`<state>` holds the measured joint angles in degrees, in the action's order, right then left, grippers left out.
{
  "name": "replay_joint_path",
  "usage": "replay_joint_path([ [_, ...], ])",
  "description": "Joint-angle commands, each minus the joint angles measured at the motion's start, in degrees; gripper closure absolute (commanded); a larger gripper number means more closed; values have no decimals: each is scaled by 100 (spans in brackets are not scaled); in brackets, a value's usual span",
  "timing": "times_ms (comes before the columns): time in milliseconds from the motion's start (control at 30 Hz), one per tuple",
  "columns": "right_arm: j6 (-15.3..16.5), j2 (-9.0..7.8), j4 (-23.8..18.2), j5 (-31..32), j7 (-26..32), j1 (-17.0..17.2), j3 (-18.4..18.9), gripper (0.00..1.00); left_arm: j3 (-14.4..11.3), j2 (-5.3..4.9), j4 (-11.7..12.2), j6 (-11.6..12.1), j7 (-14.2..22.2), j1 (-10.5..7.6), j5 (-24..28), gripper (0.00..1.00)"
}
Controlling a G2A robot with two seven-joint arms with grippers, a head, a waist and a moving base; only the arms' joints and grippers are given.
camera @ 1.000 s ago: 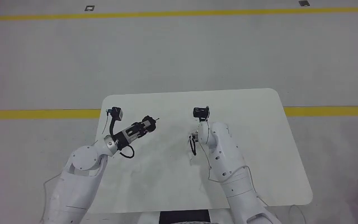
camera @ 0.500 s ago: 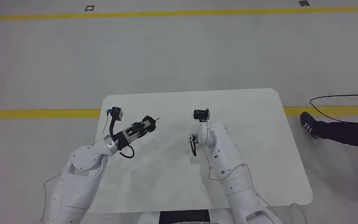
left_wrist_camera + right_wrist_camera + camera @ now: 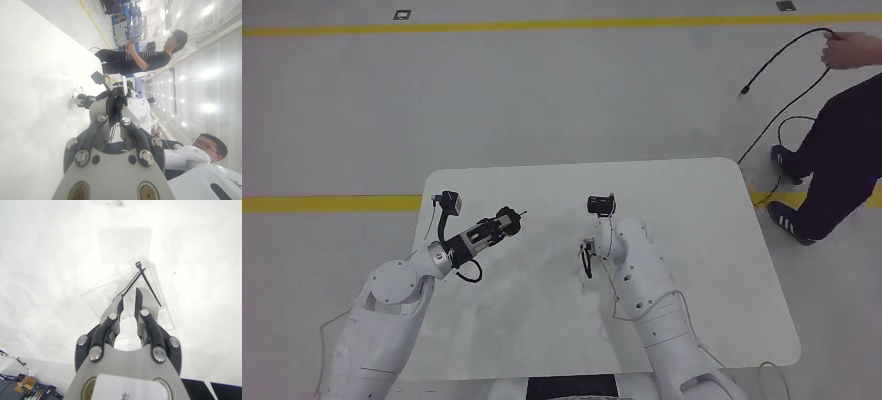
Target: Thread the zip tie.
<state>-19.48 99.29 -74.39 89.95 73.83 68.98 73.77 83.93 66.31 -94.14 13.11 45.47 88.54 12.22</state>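
Zip tie [image 3: 149,285] is on a clear plastic tray [image 3: 98,294], roughly mid-way across the white surface [image 3: 702,200]. It's black, with the head end on the far side from the right gripper [image 3: 129,294]. Two strands cross just under the head (one tie bent back on itself or two ties, can't tell).

Right gripper: directly over the tray, nose down at it. The fingers are a narrow gap apart with nothing between them. One fingertip [image 3: 120,298] sits right at the end of the thinner strand; I can't say whether it's touching. The other strand runs past the outside of the second finger.

Left gripper [image 3: 115,100]: over the left part of the surface, well apart from the tray and tie, aimed across toward the right arm. Its pads are pressed together and I see nothing clamped in them. From above it reads the same [image 3: 510,222], well clear of the tray.

From the left wrist camera, the tray and a thin dark loop of the tie [image 3: 70,103] sit just beside the right gripper's tips [image 3: 75,100].
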Motion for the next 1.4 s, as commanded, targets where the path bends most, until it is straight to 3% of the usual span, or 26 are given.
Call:
replay_joint_path([
  [0,0,-3,-17,0,-3,8,-4,80,0,0,0,0,0,0,0,100],
  [367,0,5,195,0,-79,-116,-186,76,0,0,0,0,0,0,0,100],
  [633,0,-99,339,0,-30,-263,-457,76,0,0,0,0,0,0,0,100],
  [1200,0,-228,282,0,96,-222,-575,84,0,0,0,0,0,0,0,100],
  [1367,0,-221,240,0,66,-199,-553,81,0,0,0,0,0,0,0,100],
])
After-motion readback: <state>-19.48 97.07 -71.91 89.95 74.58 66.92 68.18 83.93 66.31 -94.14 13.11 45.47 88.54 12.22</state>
